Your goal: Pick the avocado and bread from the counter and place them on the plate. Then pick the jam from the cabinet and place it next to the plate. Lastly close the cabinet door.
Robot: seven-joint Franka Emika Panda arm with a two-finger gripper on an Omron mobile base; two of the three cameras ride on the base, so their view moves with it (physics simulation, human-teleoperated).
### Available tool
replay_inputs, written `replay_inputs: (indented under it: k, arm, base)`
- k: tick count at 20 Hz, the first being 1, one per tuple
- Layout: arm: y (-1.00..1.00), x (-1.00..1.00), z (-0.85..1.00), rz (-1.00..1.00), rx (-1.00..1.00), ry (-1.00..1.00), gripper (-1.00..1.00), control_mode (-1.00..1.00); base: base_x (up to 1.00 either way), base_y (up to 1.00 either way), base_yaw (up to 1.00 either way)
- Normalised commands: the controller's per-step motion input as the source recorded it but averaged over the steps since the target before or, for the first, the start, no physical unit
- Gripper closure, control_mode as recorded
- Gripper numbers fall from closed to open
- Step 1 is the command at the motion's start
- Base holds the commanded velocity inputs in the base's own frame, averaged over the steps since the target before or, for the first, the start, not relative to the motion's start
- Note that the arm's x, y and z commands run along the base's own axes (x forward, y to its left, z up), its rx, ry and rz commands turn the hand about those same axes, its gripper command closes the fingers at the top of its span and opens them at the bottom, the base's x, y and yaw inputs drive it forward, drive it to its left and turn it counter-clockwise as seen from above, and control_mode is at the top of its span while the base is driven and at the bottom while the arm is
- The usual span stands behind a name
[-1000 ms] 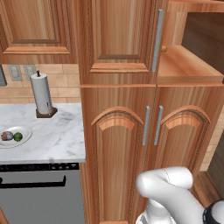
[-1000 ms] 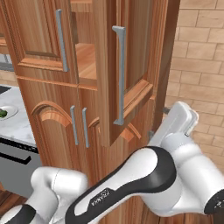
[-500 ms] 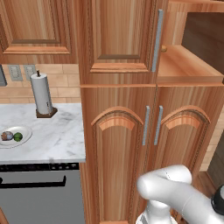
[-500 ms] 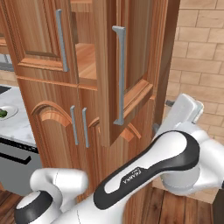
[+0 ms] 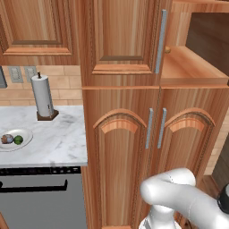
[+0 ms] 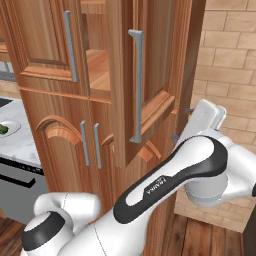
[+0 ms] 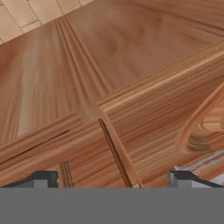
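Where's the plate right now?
In the left base view the plate sits at the far left of the counter, in front of the paper towel roll, holding the avocado and bread.

Plate (image 5: 13,139) on counter (image 5: 53,143), left of cabinet (image 5: 129,134)

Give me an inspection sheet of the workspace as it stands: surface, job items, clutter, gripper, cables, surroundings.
Surface: marble counter, left of the cabinet.
Job items: plate on the counter holds the bread and avocado; the cabinet's upper right door stands open; jam not made out.
Clutter: paper towel roll at the back of the counter.
Gripper: gripper open, facing cabinet wood.
Cables: nothing seen.
Surroundings: brick wall to the right.
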Motion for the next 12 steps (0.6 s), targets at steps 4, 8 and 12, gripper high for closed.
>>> replay_inputs:
  k: [4, 8, 12]
  arm:
    - [0.49, 0.0, 0.0, 0.0, -0.06, -0.03, -1.0, -1.0]
    - [0.5, 0.07, 0.0, -0.02, -0.07, -0.02, -1.0, -1.0]
    - [0.56, 0.22, 0.0, -0.08, -0.08, -0.02, -1.0, -1.0]
  base:
    - [0.0, 0.0, 0.0]
    - [0.0, 0.0, 0.0]
    - [0.0, 0.0, 0.0]
